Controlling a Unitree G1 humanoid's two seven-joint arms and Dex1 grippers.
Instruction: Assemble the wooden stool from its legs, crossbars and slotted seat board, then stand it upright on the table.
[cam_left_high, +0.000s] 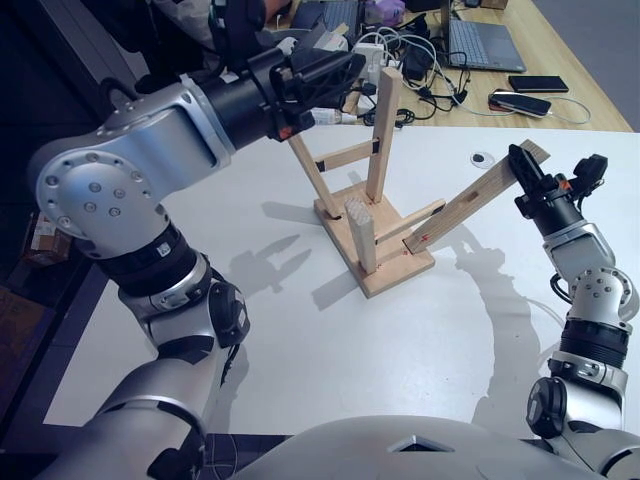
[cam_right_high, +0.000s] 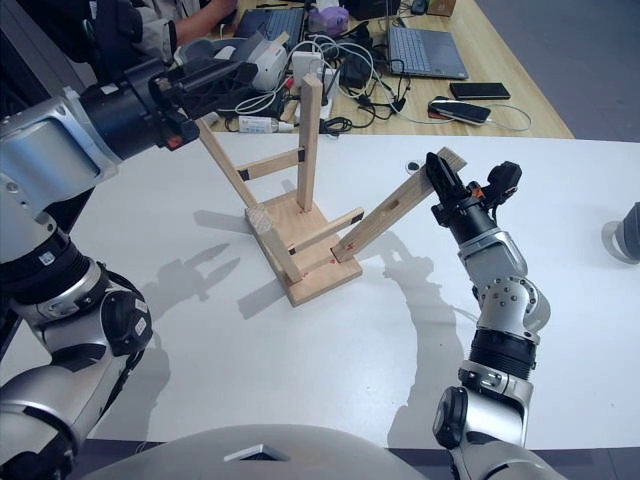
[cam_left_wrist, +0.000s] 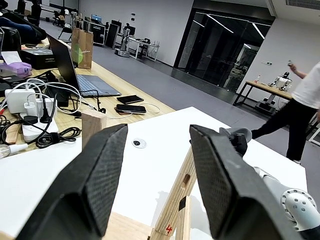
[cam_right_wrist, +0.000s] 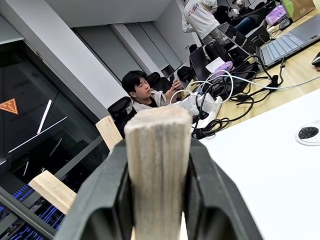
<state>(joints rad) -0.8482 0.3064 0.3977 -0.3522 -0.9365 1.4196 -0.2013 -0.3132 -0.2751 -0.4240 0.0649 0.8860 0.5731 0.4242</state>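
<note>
Pale wooden stool (cam_left_high: 375, 250) lay seat-down mid white surface (cam_left_high: 300, 340), legs up. Right hand (cam_left_high: 528, 168) pinched the top of a slanted wooden leg (cam_left_high: 465, 205), its long axis running toward 8 o'clock into the seat board (cam_left_high: 395, 270). Left hand (cam_left_high: 340, 72) hung spread at 11 o'clock.

Nothing you can read: orange triangular sign (cam_right_wrist: 9, 106) on dark glass wall (cam_right_wrist: 35, 75), left edge, symbol unclear; red marks (cam_left_wrist: 169, 229) on slanted pale wooden leg (cam_left_wrist: 177, 192), illegible.
</note>
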